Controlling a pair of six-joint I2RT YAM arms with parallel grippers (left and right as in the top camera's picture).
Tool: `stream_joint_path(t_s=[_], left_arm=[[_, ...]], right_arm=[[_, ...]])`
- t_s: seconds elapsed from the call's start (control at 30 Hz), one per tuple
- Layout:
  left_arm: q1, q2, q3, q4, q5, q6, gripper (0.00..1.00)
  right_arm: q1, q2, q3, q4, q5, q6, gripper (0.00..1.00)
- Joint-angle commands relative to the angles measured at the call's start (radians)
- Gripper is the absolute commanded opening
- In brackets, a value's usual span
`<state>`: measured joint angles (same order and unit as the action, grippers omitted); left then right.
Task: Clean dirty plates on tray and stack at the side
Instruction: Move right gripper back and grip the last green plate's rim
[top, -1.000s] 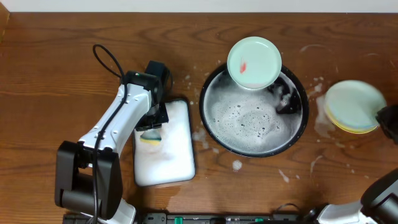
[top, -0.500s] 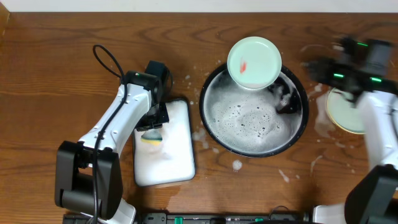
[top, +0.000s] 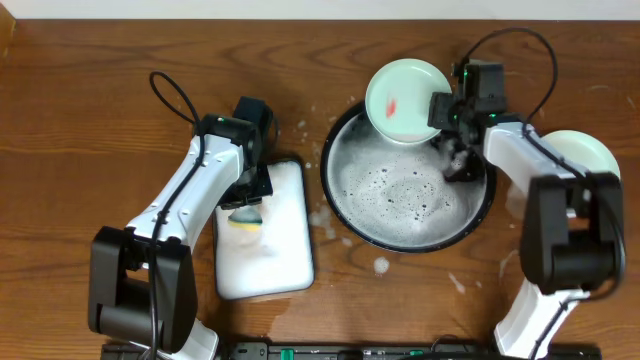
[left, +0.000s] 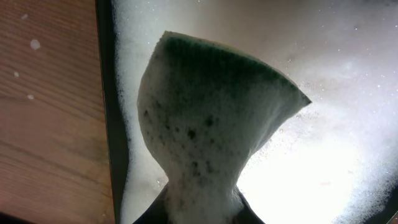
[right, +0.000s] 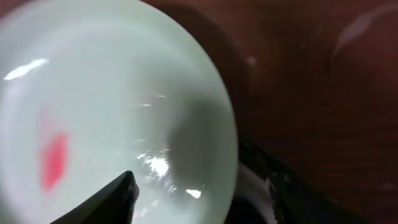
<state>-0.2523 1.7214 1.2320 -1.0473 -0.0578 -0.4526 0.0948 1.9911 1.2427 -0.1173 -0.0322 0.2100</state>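
A pale mint-green dirty plate (top: 405, 100) with a red smear leans on the far rim of the black foamy tray (top: 338, 205). In the right wrist view the plate (right: 106, 99) fills the left half of the frame. My right gripper (top: 446, 108) is open at the plate's right edge; its fingers (right: 199, 190) sit on either side of the rim. My left gripper (top: 243, 208) is shut on a soapy yellow-green sponge (left: 211, 112) over the white rectangular tray (top: 280, 265). Stacked plates (top: 588, 150) lie on the wood at the right, partly hidden by my right arm.
White soap splashes (top: 380, 265) dot the brown tabletop around the black tray. A dark foam-free patch (top: 460, 165) shows at the tray's right inner side. The left arm's black cable (top: 172, 92) loops over the table at the back left.
My right arm swung in from the right edge, over the stacked plates, to the right rim of the leaning mint plate. The left arm and sponge have not moved.
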Motion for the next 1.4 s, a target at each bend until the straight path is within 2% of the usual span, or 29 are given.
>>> stream_joint_path(t_s=[0.0, 0.1, 0.17, 0.2, 0.43, 0.67, 0.9, 1.07, 1.1, 1.13, 1.17, 1.37], left_arm=[[0.005, 0.003, 0.0, -0.005, -0.006, -0.012, 0.17], [0.004, 0.003, 0.0, -0.005, -0.006, -0.012, 0.17], [0.005, 0.003, 0.0, -0.006, -0.006, -0.012, 0.17], [0.005, 0.003, 0.0, -0.006, -0.006, -0.012, 0.17], [0.005, 0.003, 0.0, -0.006, -0.006, -0.012, 0.17], [0.005, 0.003, 0.0, -0.007, -0.006, -0.012, 0.17], [0.005, 0.003, 0.0, -0.003, -0.006, 0.008, 0.17], [0.005, 0.003, 0.0, -0.002, -0.006, 0.008, 0.17], [0.005, 0.003, 0.0, -0.002, -0.006, 0.008, 0.17], [0.005, 0.003, 0.0, -0.002, -0.006, 0.008, 0.17], [0.005, 0.003, 0.0, -0.002, -0.006, 0.008, 0.17], [0.005, 0.003, 0.0, -0.002, -0.006, 0.015, 0.17]], right_arm=[[-0.002, 0.068, 0.006, 0.037, -0.018, 0.119, 0.63], [-0.002, 0.105, 0.006, 0.045, -0.024, 0.171, 0.42], [-0.003, 0.116, 0.006, 0.047, -0.025, 0.187, 0.12], [-0.003, 0.116, 0.006, 0.045, -0.025, 0.186, 0.01], [-0.003, -0.003, 0.006, -0.068, -0.025, 0.186, 0.01], [-0.003, -0.217, 0.006, -0.395, -0.017, 0.194, 0.01], [-0.003, -0.261, -0.002, -0.761, -0.016, 0.384, 0.01], [-0.003, -0.238, -0.073, -0.783, -0.018, 0.525, 0.02], [-0.003, -0.238, -0.082, -0.78, -0.018, 0.542, 0.19], [-0.002, -0.238, -0.083, -0.776, -0.018, 0.543, 0.43], [-0.002, -0.239, -0.082, -0.762, -0.018, 0.512, 0.51], [-0.003, -0.252, -0.03, -0.66, -0.029, 0.053, 0.52]])
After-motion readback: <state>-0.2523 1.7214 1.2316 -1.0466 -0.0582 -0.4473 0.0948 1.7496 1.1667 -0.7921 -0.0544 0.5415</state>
